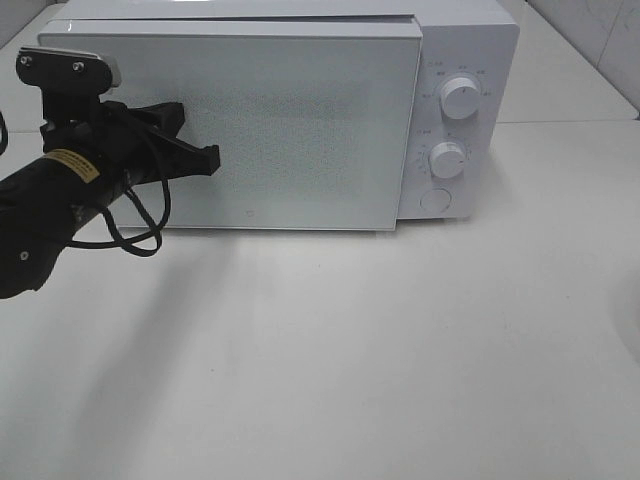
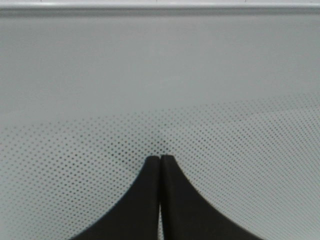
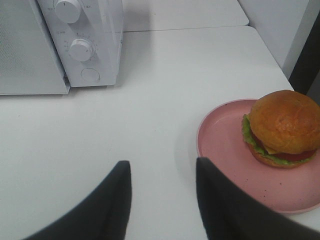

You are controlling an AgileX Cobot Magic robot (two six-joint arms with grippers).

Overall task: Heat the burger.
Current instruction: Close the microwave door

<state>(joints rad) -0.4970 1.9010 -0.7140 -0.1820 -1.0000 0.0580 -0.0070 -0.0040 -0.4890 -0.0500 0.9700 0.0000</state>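
Lying nearest in the right wrist view, the right gripper holds its jaws apart over bare tabletop, clamped on nothing; just beside it stands the pink plate, with the burger seated toward one side of it. Neither plate nor burger appears in the high view. Farther off stands the microwave, its two dials and round button on the control panel. At its front the left gripper has its jaws pressed together, tips on or just off the dotted door; contact cannot be confirmed. The door sits slightly proud of the cabinet at the panel side, so it appears not fully latched. The step in hand is judged to be working this door, most likely closing it, since the closed tips are at its outer face. To do it well, apply the closed tips near the free edge rather than mid-panel, move along the hinge arc, and keep the cabinet from sliding.
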